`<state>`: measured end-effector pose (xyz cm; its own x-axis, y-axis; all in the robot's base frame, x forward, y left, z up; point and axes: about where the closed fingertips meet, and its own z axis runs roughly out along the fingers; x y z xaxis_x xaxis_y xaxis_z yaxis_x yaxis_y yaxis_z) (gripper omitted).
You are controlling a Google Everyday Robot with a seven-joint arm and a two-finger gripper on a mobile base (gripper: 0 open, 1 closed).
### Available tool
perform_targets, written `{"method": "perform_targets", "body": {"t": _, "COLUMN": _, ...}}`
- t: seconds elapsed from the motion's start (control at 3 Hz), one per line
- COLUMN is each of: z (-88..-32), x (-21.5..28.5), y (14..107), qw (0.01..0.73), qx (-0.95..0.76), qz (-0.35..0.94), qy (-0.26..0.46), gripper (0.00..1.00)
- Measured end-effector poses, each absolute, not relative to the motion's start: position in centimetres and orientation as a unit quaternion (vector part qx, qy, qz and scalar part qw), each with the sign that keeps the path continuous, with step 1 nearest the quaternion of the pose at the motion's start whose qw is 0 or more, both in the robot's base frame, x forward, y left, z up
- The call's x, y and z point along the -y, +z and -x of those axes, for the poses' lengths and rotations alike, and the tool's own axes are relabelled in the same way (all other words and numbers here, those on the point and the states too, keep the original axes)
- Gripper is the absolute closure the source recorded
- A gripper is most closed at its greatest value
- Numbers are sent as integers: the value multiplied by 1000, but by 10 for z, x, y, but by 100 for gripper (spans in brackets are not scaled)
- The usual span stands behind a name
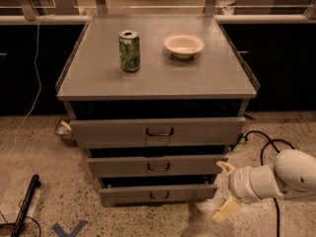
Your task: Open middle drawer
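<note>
A grey metal cabinet has three drawers. The middle drawer [157, 166] has a low flat front and a small loop handle [158, 167], and stands slightly out, less than the top drawer [157, 132]. The bottom drawer [158, 194] is the narrowest. My gripper [224, 191] hangs low at the right, beside the right ends of the middle and bottom drawers, apart from the handle. Its two cream fingers [225, 210] are spread apart, holding nothing.
A green can [129, 51] and a white bowl [183, 45] stand on the cabinet top [158, 78]. A black cable [261, 139] lies on the speckled floor to the right. A black bar [24, 206] lies at the lower left, with blue tape [69, 229] near it.
</note>
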<state>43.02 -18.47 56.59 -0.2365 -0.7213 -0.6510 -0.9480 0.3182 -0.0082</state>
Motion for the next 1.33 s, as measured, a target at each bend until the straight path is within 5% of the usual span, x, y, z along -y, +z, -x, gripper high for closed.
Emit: {"method": "perform_targets", "body": {"t": 1.33, "z": -510, "x": 162, "y": 516, "qw": 289, "qx": -764, "qz": 542, "qy": 197, "gripper": 0}}
